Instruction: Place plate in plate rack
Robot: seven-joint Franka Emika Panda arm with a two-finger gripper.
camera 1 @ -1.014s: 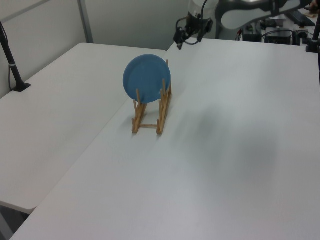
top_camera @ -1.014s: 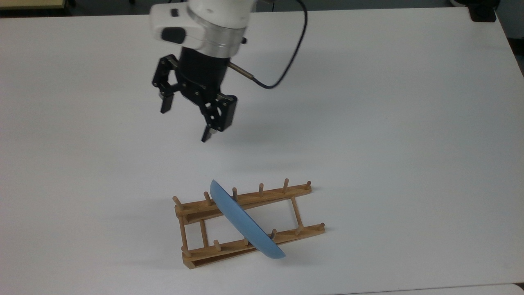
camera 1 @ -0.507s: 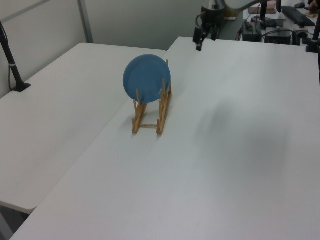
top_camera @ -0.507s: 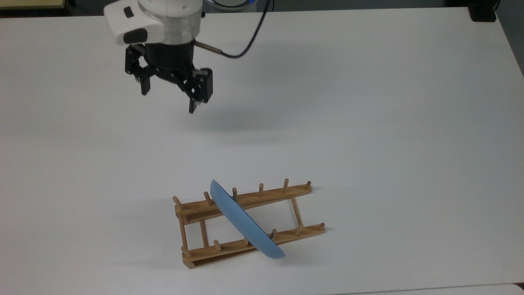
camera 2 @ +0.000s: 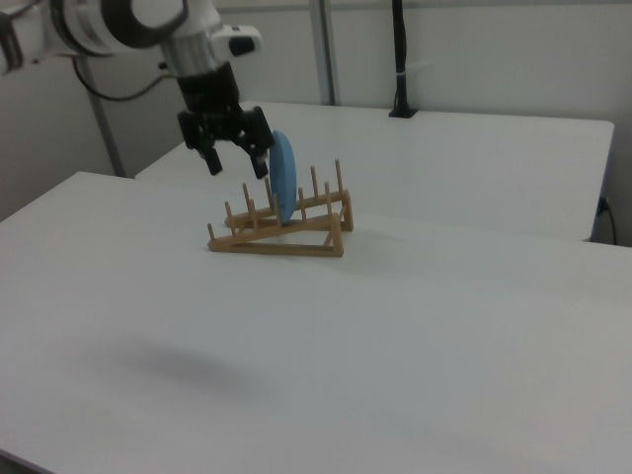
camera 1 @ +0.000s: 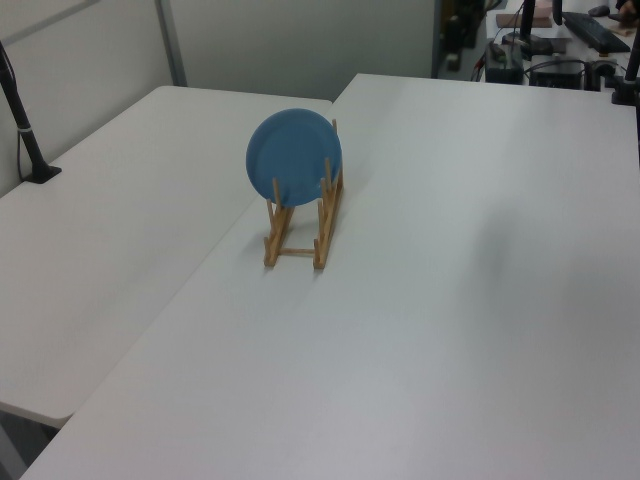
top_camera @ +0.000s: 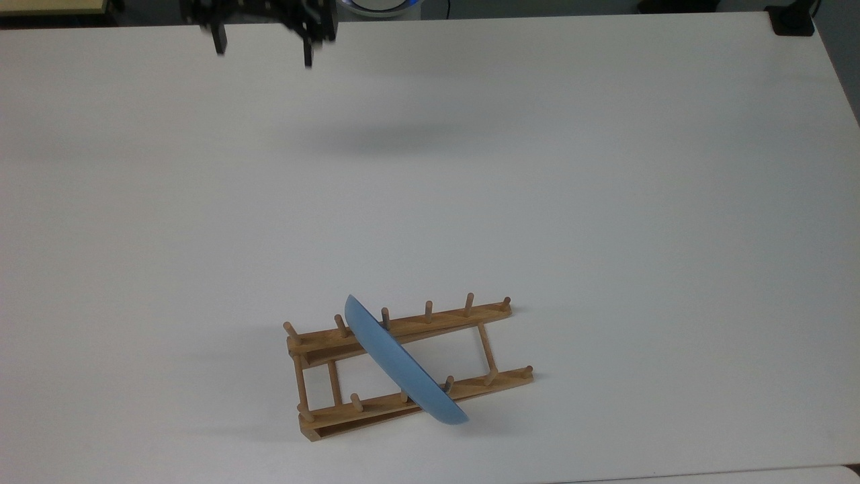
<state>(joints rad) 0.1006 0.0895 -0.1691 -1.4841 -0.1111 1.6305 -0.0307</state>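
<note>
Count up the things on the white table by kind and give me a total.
Plate: 1, blue, standing on edge in the rack
Rack: 1, wooden, with pegs
Total: 2

The claw hangs open above the far edge of the table, holding nothing, so it is not counted.

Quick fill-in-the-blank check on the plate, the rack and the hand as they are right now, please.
1. The plate stands on its ____ in the plate rack.
2. The hand holds ____.
3. The hand's fingers are ____.
4. The plate's colour is ____.

Missing words: edge; nothing; open; blue
</note>
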